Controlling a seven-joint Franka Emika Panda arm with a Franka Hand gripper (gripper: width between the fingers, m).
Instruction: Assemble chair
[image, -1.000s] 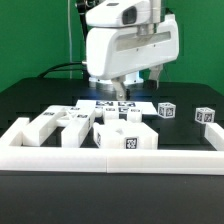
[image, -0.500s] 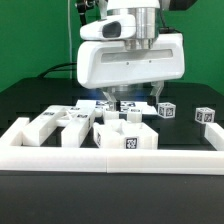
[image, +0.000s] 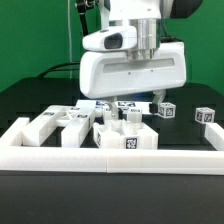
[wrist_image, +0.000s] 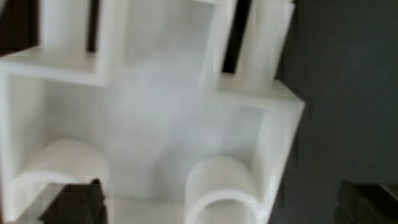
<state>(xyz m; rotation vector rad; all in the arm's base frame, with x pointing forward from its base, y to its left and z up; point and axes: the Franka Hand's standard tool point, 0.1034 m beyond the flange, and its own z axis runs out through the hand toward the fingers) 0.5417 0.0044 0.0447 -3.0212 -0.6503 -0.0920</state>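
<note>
- I have the gripper (image: 133, 106) low over the middle of the desk (image: 30, 100). Its broad white body blocks much of what lies behind it in the exterior view.
- The jaws are spread wide, though not fully, and I see nothing pinched between them.
- The chair pieces (image: 75, 124) lie loose and unjoined in a cluster near the desk edge closest to the exterior camera. The cluster runs from the exterior view's left to the middle.
- The piece nearest that edge is a tagged block (image: 128, 139) with its black-and-white tag facing the camera. It sits just below the gripper in the exterior view.
- In the wrist view one white chair part (wrist_image: 178, 120) fills most of the picture, right under the gripper. It is blurred, but I can make out upright bars and two rounded arches. I cannot tell whether the fingers touch it.
- A long low border rail (image: 110, 160) runs along that near edge, just in front of the cluster.
- Two small cubes (image: 167, 110) with tags stand apart from each other toward the exterior view's right.
- A strip of the marker board (image: 97, 104) shows on the desk behind the cluster, partly hidden by the gripper.
</note>
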